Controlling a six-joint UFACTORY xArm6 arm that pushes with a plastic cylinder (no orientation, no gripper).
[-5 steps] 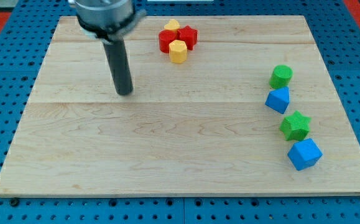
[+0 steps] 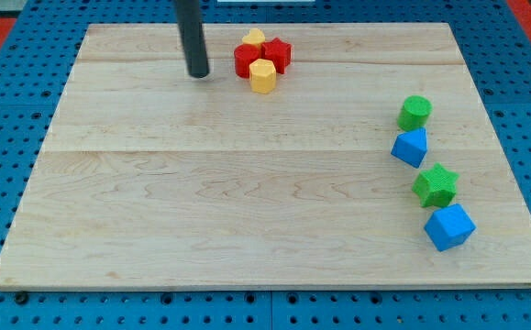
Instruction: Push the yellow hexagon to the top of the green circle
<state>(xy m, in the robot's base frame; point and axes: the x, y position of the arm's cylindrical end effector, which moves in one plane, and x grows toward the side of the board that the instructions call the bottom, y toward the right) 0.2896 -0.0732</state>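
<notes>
Nearest, at the view's bottom right of the pale wooden board (image 2: 247, 229): blue cube-like block (image 2: 449, 227), green star block (image 2: 436, 185), blue wedge-like block (image 2: 411, 147), green circle block (image 2: 414, 112). Farther, near the top edge: yellow hexagon block (image 2: 262, 76) touching two red blocks (image 2: 263, 56), shapes unclear; second yellow block (image 2: 253, 38) half hidden behind. Left of that cluster, apart: my tip (image 2: 198, 75); upright dark rod cut off above. No pincer, plain rod end.

Eight blocks share one wooden board (image 2: 247, 229): two yellow (image 2: 262, 76) (image 2: 253, 38), two red (image 2: 245, 60) (image 2: 278, 53), two green (image 2: 414, 112) (image 2: 436, 185), two blue (image 2: 411, 147) (image 2: 448, 227).
</notes>
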